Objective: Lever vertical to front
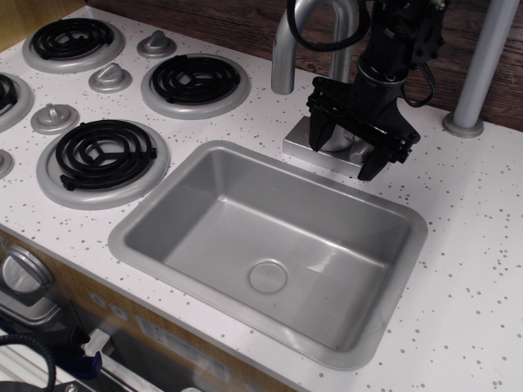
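Note:
The faucet's cylindrical body stands on its square base behind the sink. My black gripper hangs right over it from above. Its two fingers are spread apart: the left finger is at the body's left side and the right finger at its front right. Of the lever I see only a small round silver end between the fingers, low at the front of the body. The rest of the lever is hidden by the gripper. The fingers are not closed on anything.
The tall curved spout rises behind the gripper. A thick grey pole stands at the back right. The steel sink lies in front. Stove burners and knobs fill the left side.

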Motion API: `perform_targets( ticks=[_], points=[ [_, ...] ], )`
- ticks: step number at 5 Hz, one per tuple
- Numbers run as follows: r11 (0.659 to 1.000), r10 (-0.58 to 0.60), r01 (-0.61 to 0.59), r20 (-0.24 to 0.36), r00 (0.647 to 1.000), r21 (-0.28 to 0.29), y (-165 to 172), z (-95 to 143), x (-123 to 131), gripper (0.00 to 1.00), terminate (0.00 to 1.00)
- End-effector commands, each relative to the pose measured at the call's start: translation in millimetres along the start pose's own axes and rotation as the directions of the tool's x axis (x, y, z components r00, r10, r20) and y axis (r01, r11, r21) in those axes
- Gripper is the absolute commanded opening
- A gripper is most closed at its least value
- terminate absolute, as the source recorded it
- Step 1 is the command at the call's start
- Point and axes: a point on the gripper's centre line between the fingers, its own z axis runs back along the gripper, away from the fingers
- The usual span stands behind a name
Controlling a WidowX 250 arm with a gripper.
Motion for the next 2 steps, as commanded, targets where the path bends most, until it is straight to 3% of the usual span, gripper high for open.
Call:
perform_targets(
  ticks=[1,2],
  points=[
    [0.998,0.063,-0.064,0.053,0.997,0.002,1.7,35.2,-5.3,1.0,0.0],
    [0.998,0.063,-0.063,0.052,0.997,-0.008,0.2,32.7,-8.5,1.0,1.0]
  ],
)
